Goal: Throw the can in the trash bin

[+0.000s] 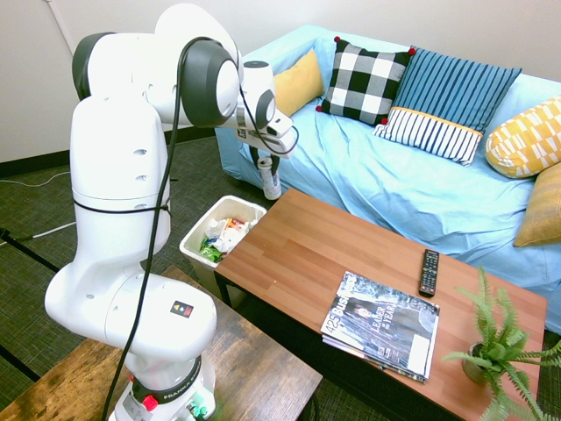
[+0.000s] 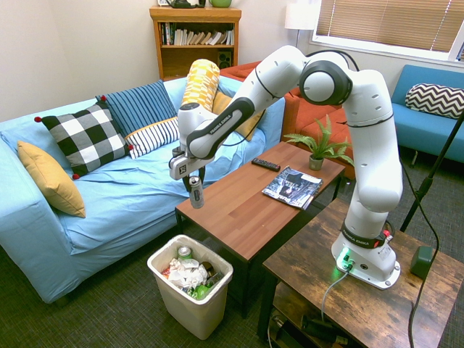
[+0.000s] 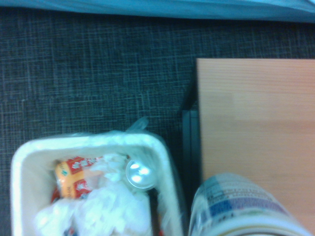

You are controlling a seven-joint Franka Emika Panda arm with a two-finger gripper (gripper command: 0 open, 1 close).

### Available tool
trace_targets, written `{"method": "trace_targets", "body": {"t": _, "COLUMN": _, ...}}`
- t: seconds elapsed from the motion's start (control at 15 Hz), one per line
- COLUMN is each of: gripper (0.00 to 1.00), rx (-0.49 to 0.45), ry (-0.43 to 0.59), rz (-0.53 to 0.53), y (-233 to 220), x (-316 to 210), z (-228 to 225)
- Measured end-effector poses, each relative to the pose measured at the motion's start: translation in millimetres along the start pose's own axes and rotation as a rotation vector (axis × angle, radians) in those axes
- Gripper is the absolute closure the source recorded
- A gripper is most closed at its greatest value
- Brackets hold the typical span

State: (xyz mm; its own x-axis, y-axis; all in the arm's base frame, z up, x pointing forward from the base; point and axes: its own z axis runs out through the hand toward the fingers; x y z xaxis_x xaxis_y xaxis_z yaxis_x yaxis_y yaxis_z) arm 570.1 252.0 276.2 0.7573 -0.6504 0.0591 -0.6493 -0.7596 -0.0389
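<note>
My gripper (image 2: 194, 180) is shut on the can (image 2: 196, 194), a slim silver can with a printed label that hangs upright from the fingers. It is in the air over the wooden coffee table's corner (image 2: 190, 210), on the side toward the sofa. In the first exterior view the can (image 1: 271, 181) hangs below the gripper (image 1: 266, 163), just beyond the trash bin (image 1: 195, 231). The white trash bin (image 2: 194, 313) stands on the carpet below, by the table's end, full of crumpled wrappers. The wrist view has the can (image 3: 246, 209) close up, with the bin's rim (image 3: 18, 160) off to one side.
The coffee table (image 1: 307, 263) carries a magazine (image 1: 382, 324), a remote (image 1: 429, 272) and a potted plant (image 1: 495, 351). A blue sofa (image 2: 116, 196) with cushions runs behind it. Another round can top (image 3: 139, 174) lies among the bin's rubbish. Dark carpet (image 3: 98, 73) surrounds the bin.
</note>
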Motion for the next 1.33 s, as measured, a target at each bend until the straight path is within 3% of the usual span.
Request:
{"method": "trace_targets", "body": {"t": 0.33, "gripper": 1.00, "rx": -0.060, "ry": -0.015, "rz": -0.136, "y": -26.0, "x": -74.6, "z": 43.0}}
{"method": "trace_targets", "body": {"t": 0.6, "gripper": 1.00, "rx": -0.118, "ry": -0.033, "rz": -0.179, "y": -35.5, "x": -89.9, "z": 89.2}}
{"method": "trace_targets", "body": {"t": 1.0, "gripper": 1.00, "rx": -0.163, "ry": -0.052, "rz": -0.211, "y": -44.7, "x": -94.0, "z": 114.4}}
{"method": "trace_targets", "body": {"t": 1.07, "gripper": 0.00, "rx": -0.166, "ry": -0.054, "rz": -0.218, "y": -45.3, "x": -94.7, "z": 117.2}}
{"method": "trace_targets", "body": {"t": 1.33, "gripper": 0.00, "rx": -0.165, "ry": -0.055, "rz": -0.234, "y": -46.6, "x": -93.8, "z": 118.6}}
